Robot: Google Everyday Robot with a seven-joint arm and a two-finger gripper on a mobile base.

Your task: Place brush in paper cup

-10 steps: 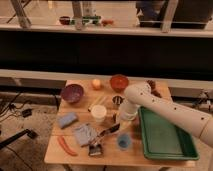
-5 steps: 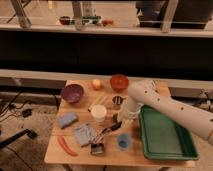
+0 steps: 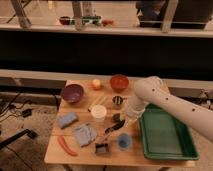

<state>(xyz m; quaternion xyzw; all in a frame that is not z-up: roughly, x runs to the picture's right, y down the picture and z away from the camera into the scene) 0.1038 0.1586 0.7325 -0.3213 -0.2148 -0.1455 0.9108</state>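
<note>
Brush (image 3: 105,141) is held by the gripper above the wooden table (image 3: 55,152) near the front edge; you can see its squarish grey head at about the table's front, with the dark handle running up and to the right toward the gripper (image 3: 118,124). The handle is in contact with the gripper. You will find the gripper low over the table centre, at the end of the white arm (image 3: 165,102) that reaches in from the right; it is closed on the brush handle.

Paper cup (image 3: 99,113) stands upright just left of the gripper, apart from the brush head. A small blue cup (image 3: 124,141) stands just right of the brush, in front of the gripper. A grey cloth (image 3: 85,134) lies just left of the brush, and an orange-red stick (image 3: 65,145) lies further left near the front edge. A blue sponge-like block (image 3: 67,119) sits beyond it. At the back you have a purple bowl (image 3: 73,93), an orange ball (image 3: 96,84), a red-orange bowl (image 3: 119,82) and a small metal cup (image 3: 117,101). A green tray (image 3: 167,137) occupies the right side.
</note>
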